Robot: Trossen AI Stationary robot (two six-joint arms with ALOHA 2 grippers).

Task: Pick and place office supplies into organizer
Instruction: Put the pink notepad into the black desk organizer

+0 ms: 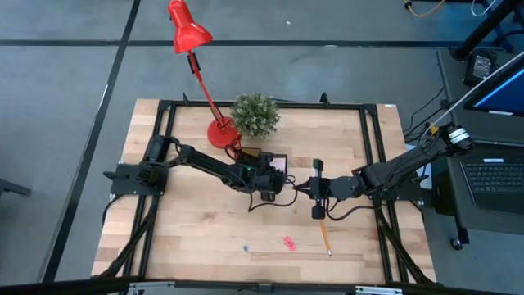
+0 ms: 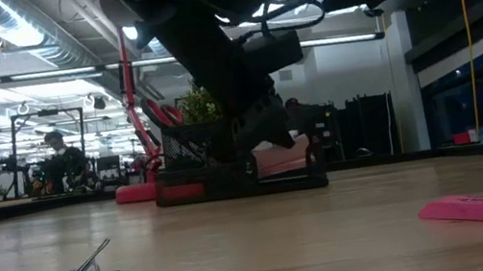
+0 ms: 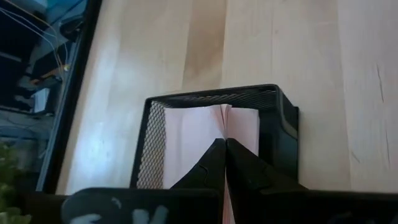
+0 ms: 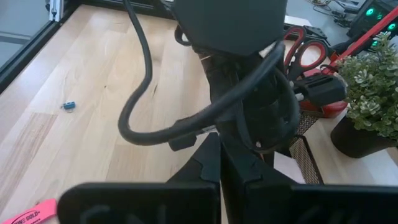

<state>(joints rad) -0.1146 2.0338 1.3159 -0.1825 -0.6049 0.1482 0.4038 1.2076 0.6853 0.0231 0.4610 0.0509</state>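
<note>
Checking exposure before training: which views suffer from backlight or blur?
Low view: bright ceiling lights behind leave the arms near-silhouettes above the organizer; the binder clip is crisp. Left wrist view: its own housing blurs at the bottom edge. Right wrist view: evenly lit, pink eraser cropped.

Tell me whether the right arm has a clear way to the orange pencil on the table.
Probably yes. The orange pencil lies on bare wood just in front of the right gripper, nothing between them. The left gripper is away over the organizer. The right gripper is shut, so it must open first.

A robotics lab: exposed ceiling ducts (image 2: pixel 25 55), metal rigs (image 2: pixel 47 137), a laptop (image 1: pixel 497 179) beside the table.
</note>
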